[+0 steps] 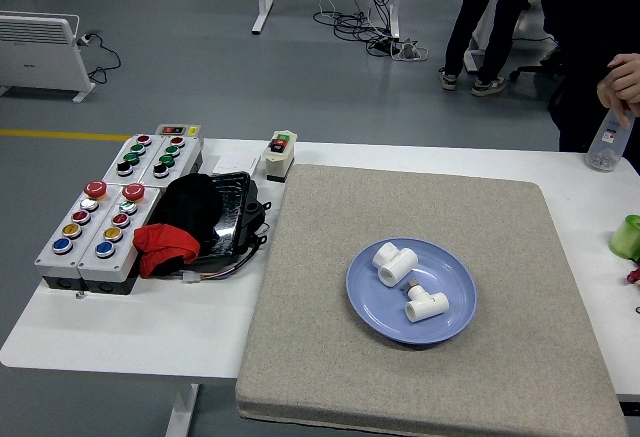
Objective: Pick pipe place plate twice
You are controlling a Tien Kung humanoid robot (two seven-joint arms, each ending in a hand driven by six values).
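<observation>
A blue plate point(455, 275) lies on the grey mat point(330, 357) at the middle of the table. Two white pipe tee fittings lie on it: one point(394, 263) at the upper left, one point(427, 306) lower right. Neither of my hands is in view.
Grey button boxes point(98, 227) and a black tray with red and black cloth point(190, 222) stand at the left. A small switch box point(281, 154) sits at the mat's far left corner. A person's hand point(622, 82) holds a clear bottle point(605, 142) at the far right; a green cup point(627, 238) is at the right edge.
</observation>
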